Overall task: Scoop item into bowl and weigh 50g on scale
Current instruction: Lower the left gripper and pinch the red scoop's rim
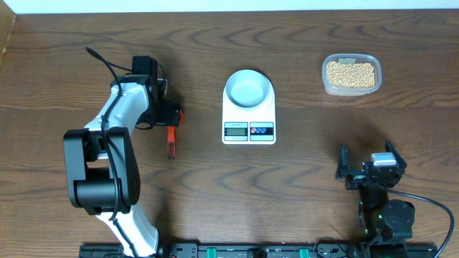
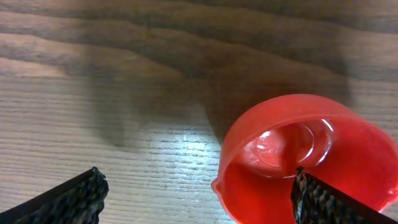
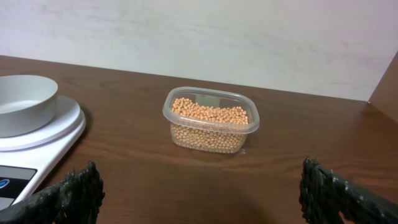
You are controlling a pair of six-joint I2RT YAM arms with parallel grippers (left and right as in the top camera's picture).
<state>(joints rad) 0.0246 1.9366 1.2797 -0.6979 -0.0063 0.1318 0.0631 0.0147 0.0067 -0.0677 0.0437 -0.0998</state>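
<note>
My left gripper (image 2: 196, 182) hung low over the table (image 2: 124, 143) with its fingers spread wide and nothing between the pads. The cup of a red plastic scoop (image 2: 298, 155) sat upright toward my right finger. From the wrist view I could not tell whether that finger touched its rim. From above, the scoop's darker handle (image 1: 171, 145) ran back along the wood toward my base, away from the cup.

My right gripper (image 3: 199, 186) waited near its own base, equally wide and empty, facing the clear plastic container (image 3: 252, 124) of soybeans (image 3: 210, 114). That container sat at the far right of the table, well apart from the scale (image 1: 249, 118). The white bowl (image 1: 248, 87) stood on the scale's platform, and I saw no beans in it. The display was too small to read.

I judged the scoop to be light, stiff and slick, likely to skate on the wood if I nudged it off-centre. The handle looked the better place to pinch, squarely across its width. That would keep the cup free to dig and keep my fingers out of the beans.

The soybeans looked hard, smooth and round. Each would weigh little and be quick to roll or bounce if tipped from too high, so a heaped scoop would shed some. Reaching the target would call for small, level loads poured close over the bowl.
</note>
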